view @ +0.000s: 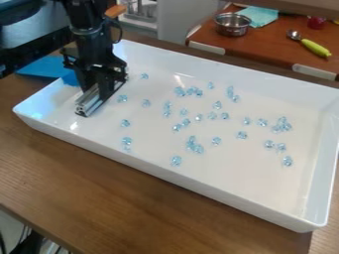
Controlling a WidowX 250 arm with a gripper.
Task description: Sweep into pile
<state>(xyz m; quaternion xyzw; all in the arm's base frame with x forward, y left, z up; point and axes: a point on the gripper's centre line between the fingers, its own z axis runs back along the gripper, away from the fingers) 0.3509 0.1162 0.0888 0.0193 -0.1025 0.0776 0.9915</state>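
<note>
At the left end of the white tray point(245, 171), the gripper point(104, 89) was clenched on a metal bar point(88, 104), low over the floor. Blue beads point(192, 145) lay to its right (some bunched, others alone), scattered through the middle and toward the right end. Far right, a pot point(232, 26), a cloth point(261, 16) and a spoon point(311, 43) sat on a brown table point(268, 47).

In front of you is a brown wood-grain table point(132, 203), its grain showing along the near side, and directly on it sits a large white tray point(198, 187), set at a slant, with a flat blue object point(47, 67) by its left rim.
</note>
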